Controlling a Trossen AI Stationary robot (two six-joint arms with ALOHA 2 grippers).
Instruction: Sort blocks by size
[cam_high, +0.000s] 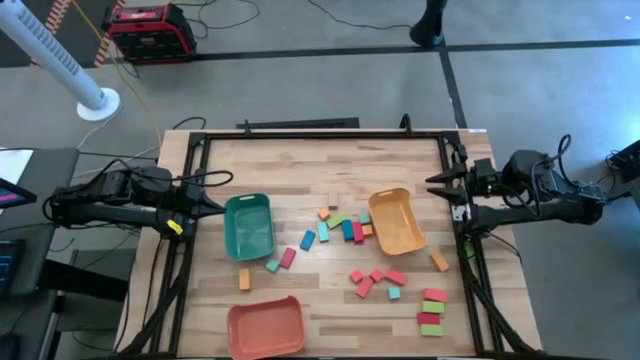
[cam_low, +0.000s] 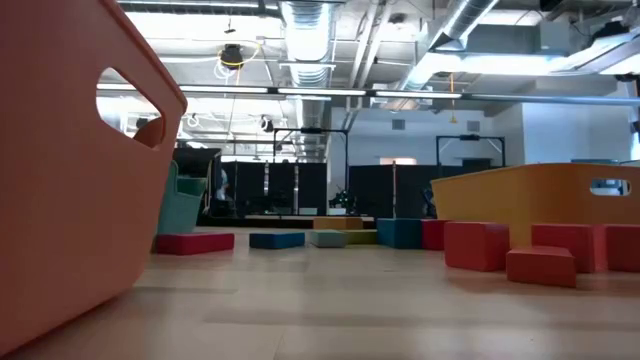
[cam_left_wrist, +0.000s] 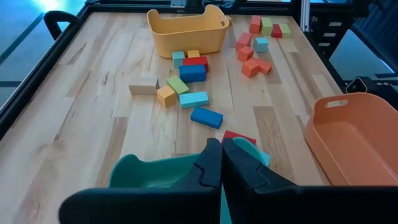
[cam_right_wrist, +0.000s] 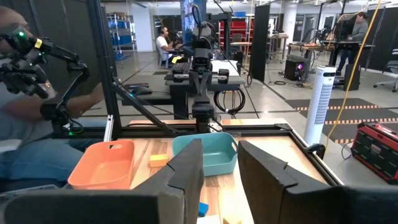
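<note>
Waiting at opposite table edges, the left gripper (cam_high: 212, 205) has its fingers pressed together and empty beside the green tray (cam_high: 248, 227), and the right gripper (cam_high: 436, 183) is partly open, holding nothing. The blocks (cam_high: 345, 228) lie scattered mid-table beside the orange tray (cam_high: 397, 221); the salmon tray (cam_high: 266, 327) sits near the front edge.

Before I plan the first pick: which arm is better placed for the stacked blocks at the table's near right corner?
Right, probably. The stacked blocks lie on the right end effector's side; the left end effector waits beyond the green tray, across the table.
</note>
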